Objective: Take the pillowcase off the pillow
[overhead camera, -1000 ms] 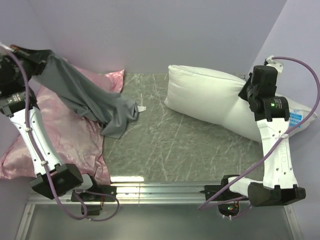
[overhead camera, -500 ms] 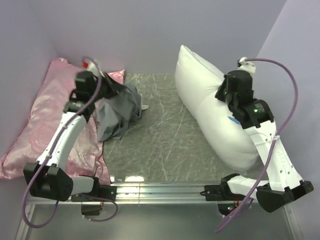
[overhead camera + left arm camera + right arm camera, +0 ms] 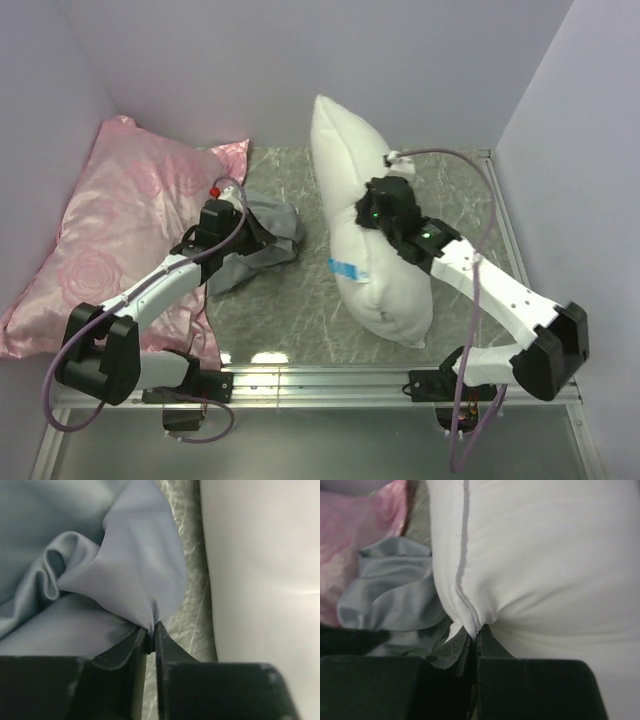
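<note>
Though the pillowcase (image 3: pixel 262 243) is fully off, it has ended up as a crumpled grey-blue heap with a faint sheen, lying on the marbled grey bench (image 3: pixel 290 300) between the pink rose-patterned satin pillow (image 3: pixel 120 230) and the pillow (image 3: pixel 365 250). The pillow is plump, plain white and piped along its seam. It stands on its long edge across the middle of the bench, running from the back wall towards the arms, with a small blue tag (image 3: pixel 344 268) showing on its left face.

The left tool (image 3: pixel 151 632) has its fingers drawn almost together, with only a thin slit between them, and a pointed fold of the pillowcase (image 3: pixel 115 575) is gathered into the tips. The right tool (image 3: pixel 476 635) is pressed together on a puckered pinch of the pillow (image 3: pixel 545 555) right at the piped seam.

From overhead, the left tool (image 3: pixel 250 237) is half buried in the heap and its tips are hard to make out. The right tool (image 3: pixel 364 214) is hidden where it meets the pillow. The pillowcase's underside and its white tag are out of sight.

A second ago the pillowcase hung stretched from the left tool, high in the far left corner, and the pillow lay flat at the right. The fabric is now down and bunched, and the pillow has swung upright and moved towards the middle.
</note>
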`<act>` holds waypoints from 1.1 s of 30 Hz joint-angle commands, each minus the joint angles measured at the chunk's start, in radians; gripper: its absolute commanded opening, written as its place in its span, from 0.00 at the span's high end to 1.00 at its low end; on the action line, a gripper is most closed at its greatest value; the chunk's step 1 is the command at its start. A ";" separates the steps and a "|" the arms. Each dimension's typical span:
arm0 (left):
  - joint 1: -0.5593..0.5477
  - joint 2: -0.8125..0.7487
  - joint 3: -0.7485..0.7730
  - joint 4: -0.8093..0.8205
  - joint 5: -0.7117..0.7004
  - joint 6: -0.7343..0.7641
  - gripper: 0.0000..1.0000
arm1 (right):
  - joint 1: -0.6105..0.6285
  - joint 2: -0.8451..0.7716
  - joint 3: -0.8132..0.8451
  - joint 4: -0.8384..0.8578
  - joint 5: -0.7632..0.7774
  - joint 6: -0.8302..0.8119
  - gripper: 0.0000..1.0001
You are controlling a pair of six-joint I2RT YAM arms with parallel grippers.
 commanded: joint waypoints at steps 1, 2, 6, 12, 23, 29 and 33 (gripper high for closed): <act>-0.033 0.005 -0.036 0.126 -0.058 -0.019 0.77 | 0.085 0.131 -0.041 0.176 -0.054 0.060 1.00; -0.038 0.005 -0.050 0.128 -0.063 -0.019 0.71 | 0.091 0.153 -0.044 0.186 -0.057 0.070 1.00; -0.042 -0.026 -0.064 0.122 -0.099 -0.008 0.38 | 0.099 0.243 -0.060 0.211 -0.044 0.092 1.00; -0.045 -0.098 -0.027 0.064 -0.147 0.030 0.22 | 0.022 0.305 -0.078 0.206 -0.024 0.064 1.00; -0.045 -0.256 0.086 -0.096 -0.192 0.073 0.09 | 0.100 0.178 -0.057 0.278 -0.243 -0.018 0.39; -0.045 -0.289 0.143 -0.150 -0.166 0.102 0.09 | 0.148 0.072 -0.021 0.250 -0.289 -0.025 0.32; -0.045 -0.314 0.163 -0.162 -0.146 0.124 0.09 | 0.168 -0.017 -0.023 0.235 -0.286 -0.026 0.30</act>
